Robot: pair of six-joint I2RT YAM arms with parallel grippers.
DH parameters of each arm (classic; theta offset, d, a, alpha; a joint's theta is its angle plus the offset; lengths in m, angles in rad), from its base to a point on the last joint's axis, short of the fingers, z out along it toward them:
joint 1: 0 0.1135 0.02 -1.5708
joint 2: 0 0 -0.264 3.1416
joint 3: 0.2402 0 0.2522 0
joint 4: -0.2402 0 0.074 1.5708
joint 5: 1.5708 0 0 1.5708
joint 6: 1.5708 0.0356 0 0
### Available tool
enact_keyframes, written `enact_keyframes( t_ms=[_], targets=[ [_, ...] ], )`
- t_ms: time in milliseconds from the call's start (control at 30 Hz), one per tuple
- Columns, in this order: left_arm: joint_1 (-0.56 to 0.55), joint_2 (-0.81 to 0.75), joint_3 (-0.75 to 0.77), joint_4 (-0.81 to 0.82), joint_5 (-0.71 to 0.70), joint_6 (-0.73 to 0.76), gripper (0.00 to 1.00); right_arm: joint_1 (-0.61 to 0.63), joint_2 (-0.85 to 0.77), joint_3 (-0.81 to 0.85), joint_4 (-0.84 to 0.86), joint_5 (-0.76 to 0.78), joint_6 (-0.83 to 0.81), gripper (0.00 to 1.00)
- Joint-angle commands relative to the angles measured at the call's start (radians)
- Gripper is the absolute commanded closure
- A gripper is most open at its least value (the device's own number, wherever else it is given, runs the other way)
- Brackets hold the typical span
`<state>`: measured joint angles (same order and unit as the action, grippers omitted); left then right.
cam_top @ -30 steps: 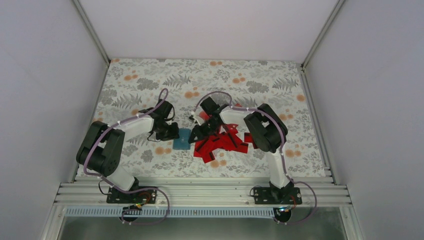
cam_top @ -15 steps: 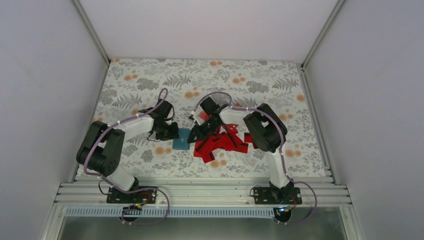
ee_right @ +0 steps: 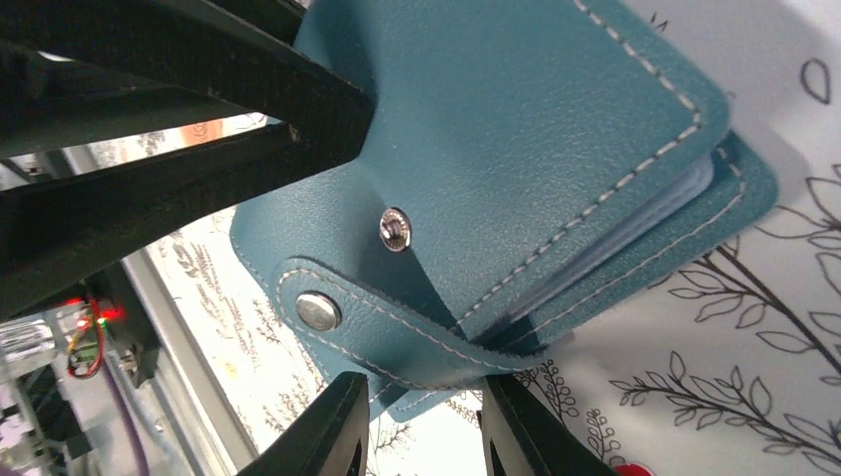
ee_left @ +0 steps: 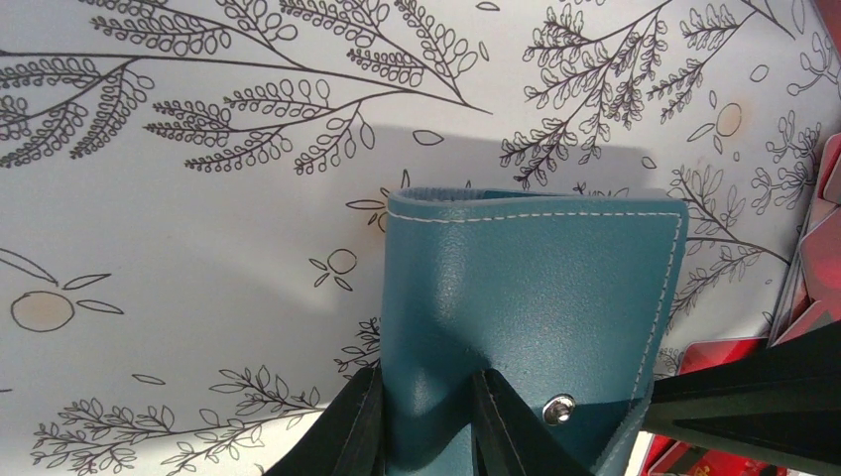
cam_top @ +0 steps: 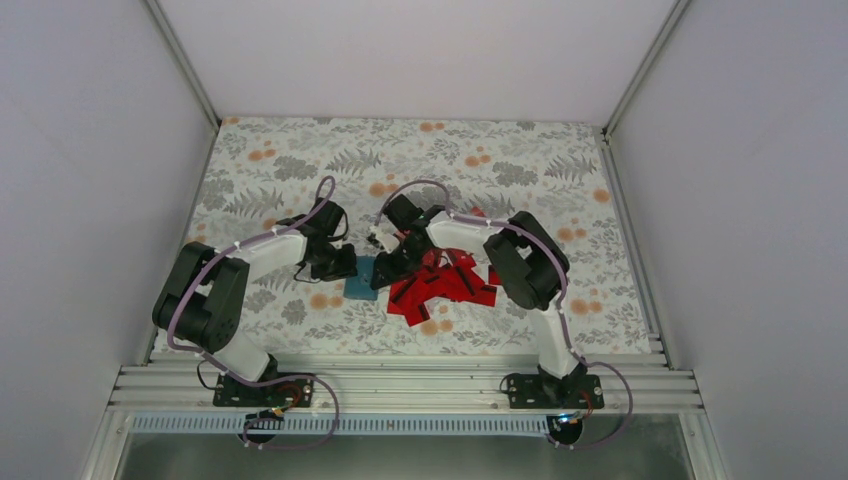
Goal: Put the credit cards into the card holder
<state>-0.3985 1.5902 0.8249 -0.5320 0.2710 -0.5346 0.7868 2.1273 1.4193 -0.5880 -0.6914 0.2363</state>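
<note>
task is barely started from what i can see. the holder [ee_left: 536, 288] lies on the floral table [cam_top: 300, 170] between the two arms, folded over, and i see no red inside it. only pale sleeves show at its open edge in the right wrist view. the cards [cam_top: 442, 286] lie in a loose overlapping heap on the table just right of the holder, none of them picked up.

my left gripper [ee_left: 426, 387] is pinching the holder's near edge, with one of its fingers [ee_left: 352, 431] on each side of the teal cover, which steadies the holder. my right gripper [ee_right: 421, 392] is down at the strap [ee_right: 397, 337]. its fingers [ee_right: 327, 436] straddle the strap's end, but i cannot tell whether they are squeezing it or just sitting around it. the strap's snap sits off the stud [ee_right: 395, 230], so i judge the clasp undone.

left to do, as i read it: fold the cover open, then load every card, one at a time.
</note>
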Motion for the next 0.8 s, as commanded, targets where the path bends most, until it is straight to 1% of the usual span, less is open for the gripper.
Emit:
enact_keyframes(
  t_ms=[0, 100, 233, 500, 767],
  targets=[
    [-0.013, 0.029, -0.03, -0.013, 0.017, -0.003, 0.79, 0.073, 0.045, 0.03, 0.096, 0.185, 0.013, 0.7],
    [-0.012, 0.023, -0.035, -0.011, 0.019, -0.003, 0.79, 0.074, 0.044, 0.032, 0.1, 0.239, 0.056, 0.7],
    [-0.013, 0.013, -0.045, -0.01, 0.022, -0.003, 0.79, 0.074, 0.047, 0.047, 0.1, 0.273, 0.098, 0.7],
    [-0.013, -0.015, -0.063, -0.003, 0.03, -0.011, 0.79, 0.073, 0.059, 0.111, 0.072, 0.322, 0.125, 0.69],
    [-0.014, -0.027, -0.068, -0.002, 0.037, -0.019, 0.79, 0.077, 0.081, 0.176, -0.001, 0.421, 0.148, 0.67]
  ],
)
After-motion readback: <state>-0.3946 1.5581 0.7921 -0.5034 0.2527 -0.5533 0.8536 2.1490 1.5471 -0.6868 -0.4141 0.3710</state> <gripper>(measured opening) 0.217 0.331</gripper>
